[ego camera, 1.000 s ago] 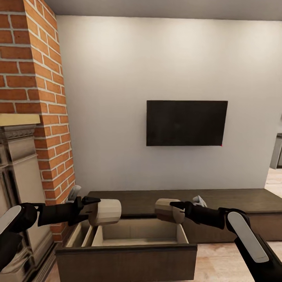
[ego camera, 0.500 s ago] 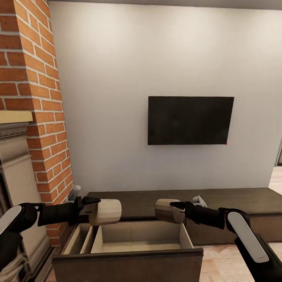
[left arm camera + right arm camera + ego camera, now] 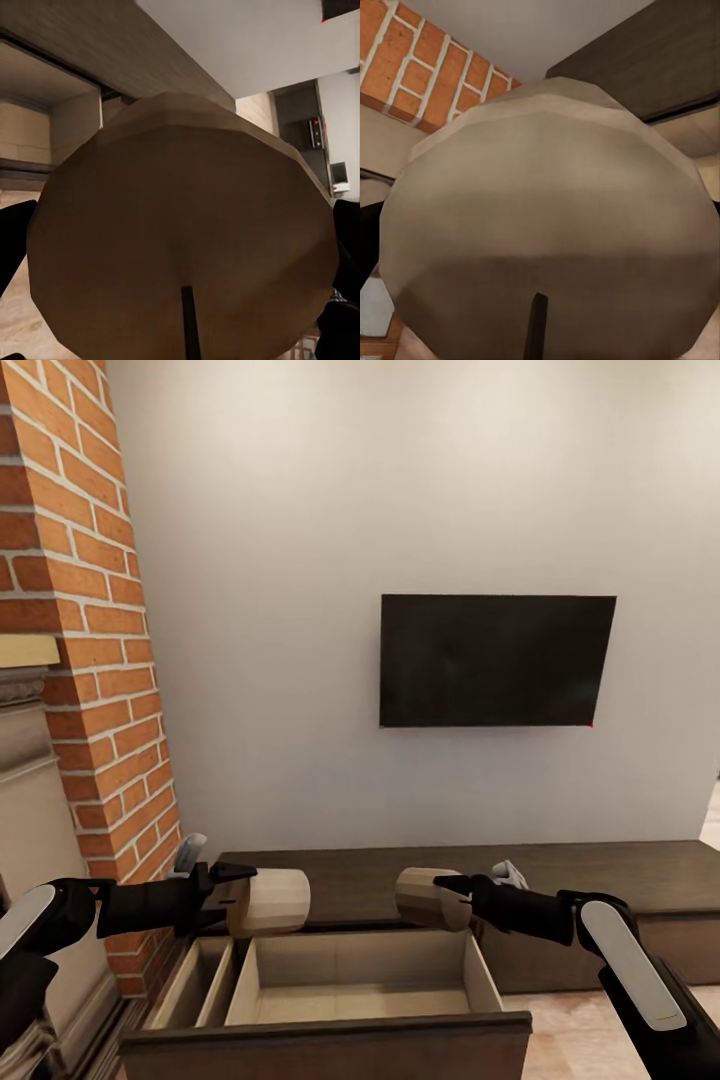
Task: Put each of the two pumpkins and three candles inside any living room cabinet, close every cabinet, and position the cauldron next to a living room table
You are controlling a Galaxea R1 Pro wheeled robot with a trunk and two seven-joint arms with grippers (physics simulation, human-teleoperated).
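Observation:
I hold two cream-beige candles on their sides above the open drawer (image 3: 340,985) of the long dark-brown cabinet (image 3: 600,870). My left gripper (image 3: 235,900) is shut on one candle (image 3: 272,901), whose round end (image 3: 184,240) fills the left wrist view. My right gripper (image 3: 450,897) is shut on the other candle (image 3: 425,897), seen end-on (image 3: 547,232) in the right wrist view. The drawer's pale divided interior looks bare. Pumpkins and cauldron are out of view.
A red brick chimney (image 3: 90,660) and a stone-coloured fireplace surround (image 3: 30,800) stand close on the left. A black television (image 3: 495,660) hangs on the pale wall above the cabinet. Light wood floor (image 3: 620,1035) shows at lower right.
The whole view has moved closer to the cabinet and drawer, so the camera advanced. Both arms keep the same pose, each still gripping its candle.

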